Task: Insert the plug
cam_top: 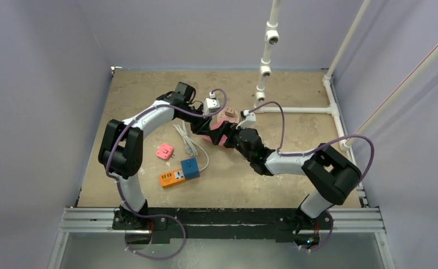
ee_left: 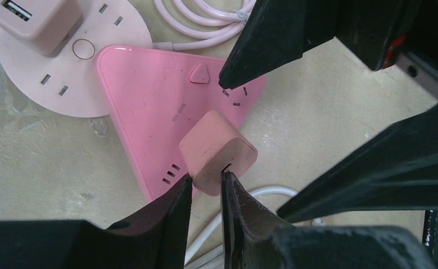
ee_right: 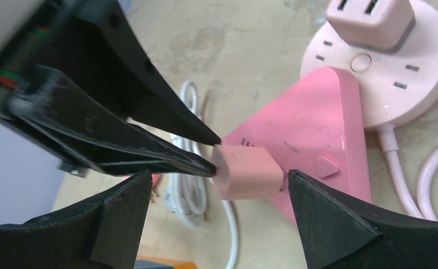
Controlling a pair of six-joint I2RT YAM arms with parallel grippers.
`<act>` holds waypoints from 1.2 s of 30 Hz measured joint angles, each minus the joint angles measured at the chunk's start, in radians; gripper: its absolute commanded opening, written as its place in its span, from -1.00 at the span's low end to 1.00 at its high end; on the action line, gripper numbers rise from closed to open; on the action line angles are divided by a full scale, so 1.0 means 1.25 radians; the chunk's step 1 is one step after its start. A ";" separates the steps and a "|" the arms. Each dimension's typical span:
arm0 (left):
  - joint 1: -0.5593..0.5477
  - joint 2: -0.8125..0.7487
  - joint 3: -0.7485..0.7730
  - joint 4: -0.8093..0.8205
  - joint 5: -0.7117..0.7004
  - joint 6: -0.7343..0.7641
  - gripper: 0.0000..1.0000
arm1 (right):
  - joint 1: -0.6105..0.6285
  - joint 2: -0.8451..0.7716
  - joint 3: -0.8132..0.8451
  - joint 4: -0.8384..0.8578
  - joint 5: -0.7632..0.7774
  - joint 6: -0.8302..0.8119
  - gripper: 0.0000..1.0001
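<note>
**Pink cube-shaped plastic plug [ee_left: 216,148]: pinched, over strip**

Left gripper [ee_left: 206,182] pinches one edge of the plug, which is held tilted in the air above the pink triangular plastic power strip [ee_left: 149,101], mid-table. Right gripper [ee_right: 217,179] is spread wide, plug between its fingers. Prongs hidden; not seated.

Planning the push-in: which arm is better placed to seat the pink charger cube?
Left: the left claw pinches the pink charger cube at the triangular power strip; the right claw stands open, holding nothing.
</note>
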 measured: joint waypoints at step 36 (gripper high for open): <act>0.001 0.032 0.065 0.013 -0.028 0.000 -0.57 | 0.049 0.188 0.067 0.152 0.132 -0.224 -0.08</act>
